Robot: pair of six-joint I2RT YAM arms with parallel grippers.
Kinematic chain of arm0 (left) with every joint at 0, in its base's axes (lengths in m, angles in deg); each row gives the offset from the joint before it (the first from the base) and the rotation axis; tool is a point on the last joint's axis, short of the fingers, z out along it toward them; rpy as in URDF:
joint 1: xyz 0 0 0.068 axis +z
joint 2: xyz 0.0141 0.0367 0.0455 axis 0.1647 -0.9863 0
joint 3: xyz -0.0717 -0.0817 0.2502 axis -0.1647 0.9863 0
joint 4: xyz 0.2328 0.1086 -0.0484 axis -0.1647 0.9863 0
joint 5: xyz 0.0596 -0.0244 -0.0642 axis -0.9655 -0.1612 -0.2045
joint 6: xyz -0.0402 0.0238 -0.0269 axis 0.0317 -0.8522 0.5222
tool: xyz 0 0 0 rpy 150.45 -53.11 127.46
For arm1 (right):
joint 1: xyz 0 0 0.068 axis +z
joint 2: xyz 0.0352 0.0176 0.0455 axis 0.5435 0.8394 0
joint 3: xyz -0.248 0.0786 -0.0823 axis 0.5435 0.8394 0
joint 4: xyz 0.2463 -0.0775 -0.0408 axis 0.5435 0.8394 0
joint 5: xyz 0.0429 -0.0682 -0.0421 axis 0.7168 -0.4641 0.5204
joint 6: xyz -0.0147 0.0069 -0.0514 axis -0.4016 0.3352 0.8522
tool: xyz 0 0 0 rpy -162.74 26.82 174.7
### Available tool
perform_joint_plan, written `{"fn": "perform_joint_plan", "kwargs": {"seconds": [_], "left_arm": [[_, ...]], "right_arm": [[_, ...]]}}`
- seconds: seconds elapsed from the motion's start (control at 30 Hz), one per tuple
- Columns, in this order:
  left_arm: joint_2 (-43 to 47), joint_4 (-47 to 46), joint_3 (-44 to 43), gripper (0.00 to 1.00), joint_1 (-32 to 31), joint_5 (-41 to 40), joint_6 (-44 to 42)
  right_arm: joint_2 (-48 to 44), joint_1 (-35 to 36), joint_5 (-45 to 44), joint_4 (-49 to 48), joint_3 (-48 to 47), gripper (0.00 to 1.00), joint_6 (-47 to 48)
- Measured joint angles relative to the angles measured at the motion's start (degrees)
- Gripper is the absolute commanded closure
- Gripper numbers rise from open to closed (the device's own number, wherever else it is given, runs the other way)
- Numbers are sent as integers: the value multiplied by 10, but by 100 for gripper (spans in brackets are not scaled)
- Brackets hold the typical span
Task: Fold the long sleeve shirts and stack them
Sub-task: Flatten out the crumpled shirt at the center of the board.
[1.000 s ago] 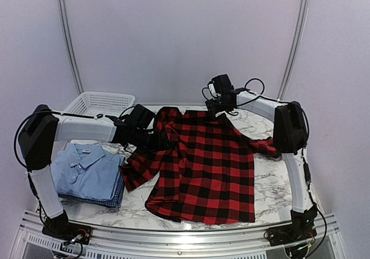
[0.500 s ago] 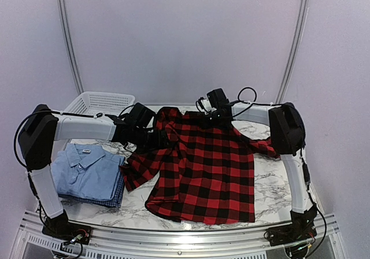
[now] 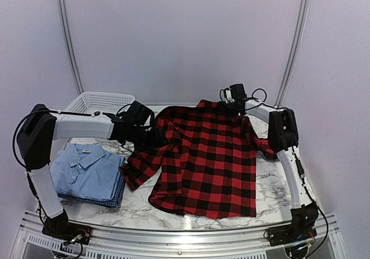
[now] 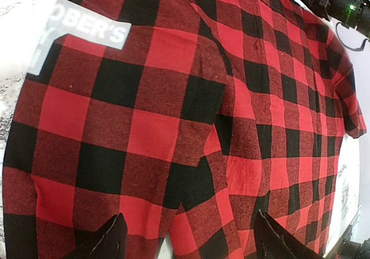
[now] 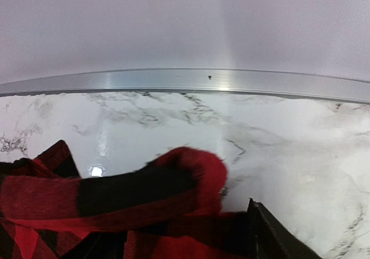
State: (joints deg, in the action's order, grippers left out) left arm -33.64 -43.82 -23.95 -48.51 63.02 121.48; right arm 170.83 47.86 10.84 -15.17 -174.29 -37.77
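The red-and-black plaid shirt (image 3: 202, 161) lies spread on the marble table with one sleeve (image 3: 139, 167) trailing left. White block lettering (image 4: 81, 29) shows in the left wrist view. My left gripper (image 3: 157, 139) hovers open over the shirt's left shoulder, and its fingers (image 4: 110, 243) stand wide above the plaid cloth. My right gripper (image 3: 234, 104) is at the shirt's far edge, open, with a raised fold of plaid (image 5: 173, 184) between its fingers (image 5: 272, 236). The light blue collared shirt (image 3: 87, 172) lies folded at the left, on top of the blue checked one (image 3: 117, 196).
A white mesh basket (image 3: 98, 103) stands at the back left, behind my left arm. Bare marble table (image 3: 272, 189) shows to the right of the plaid shirt and along the far metal rail (image 5: 185, 80). Curved white walls close in the back.
The right gripper has moved right along the far edge, and the plaid shirt's upper edge has shifted right and away with it. The left arm has hardly moved.
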Motion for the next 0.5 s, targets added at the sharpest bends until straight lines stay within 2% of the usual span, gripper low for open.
{"fn": "perform_joint_plan", "kwargs": {"seconds": [0.13,0.27,0.33,0.5], "left_arm": [[0,1,0,22,1,0,0],[0,2,-2,22,3,0,-1],[0,2,-4,22,3,0,-3],[0,2,-7,22,7,0,-9]], "right_arm": [[-19,-14,-2,10,15,28,4],[-84,-6,-2,31,66,27,14],[-136,-2,-2,28,120,28,15],[-313,12,-3,8,320,30,8]]}}
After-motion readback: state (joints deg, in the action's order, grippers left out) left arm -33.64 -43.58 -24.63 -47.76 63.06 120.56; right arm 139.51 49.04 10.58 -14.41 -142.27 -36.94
